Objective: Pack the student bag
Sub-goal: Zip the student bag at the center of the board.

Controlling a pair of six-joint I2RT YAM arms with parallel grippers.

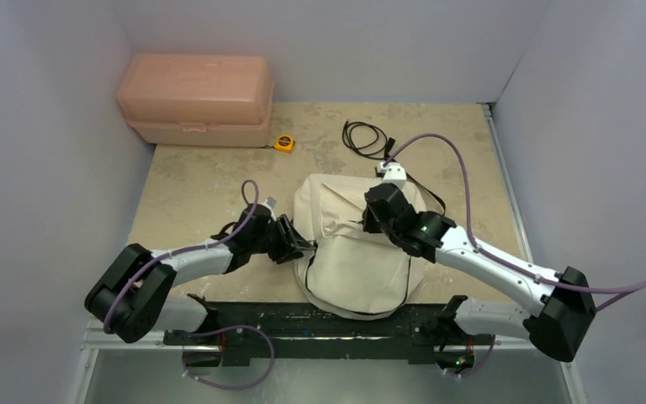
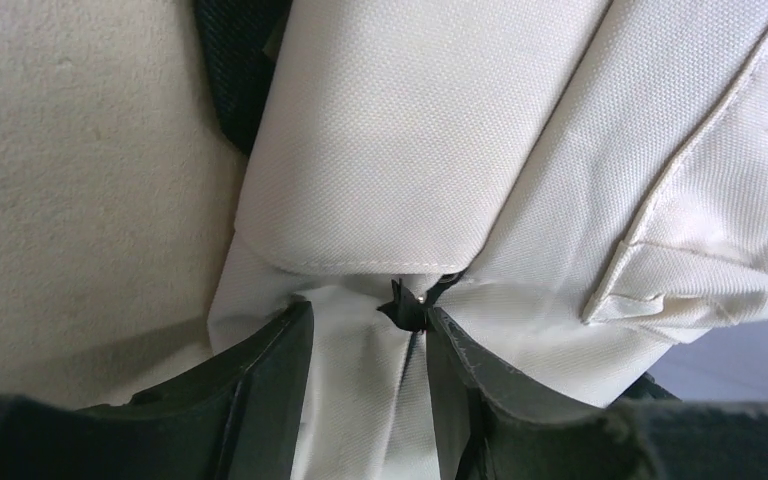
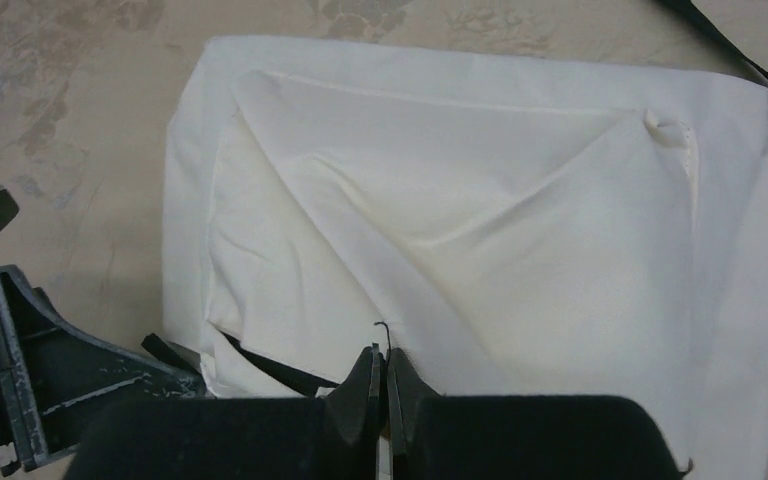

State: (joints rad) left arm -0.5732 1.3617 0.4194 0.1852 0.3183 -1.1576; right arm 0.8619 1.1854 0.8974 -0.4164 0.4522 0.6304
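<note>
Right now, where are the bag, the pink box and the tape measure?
bag [image 1: 349,261]: top view, bare front fabric.
pink box [image 1: 195,88]: top view, lid.
tape measure [image 1: 284,143]: top view, yellow case.

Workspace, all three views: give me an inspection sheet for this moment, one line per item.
Surface: beige mottled tabletop, scuffed.
Job's things: student bag lies flat, centre-near, bottom over the near edge.
Clutter: pink plastic box far left, closed; yellow tape measure beside it.
End effectors: left end effector open astride the bag's black zipper pull; right end effector shut on bag fabric.
Cables: black coiled cord far centre; purple arm cable.
Surroundings: plain grey walls.
</note>
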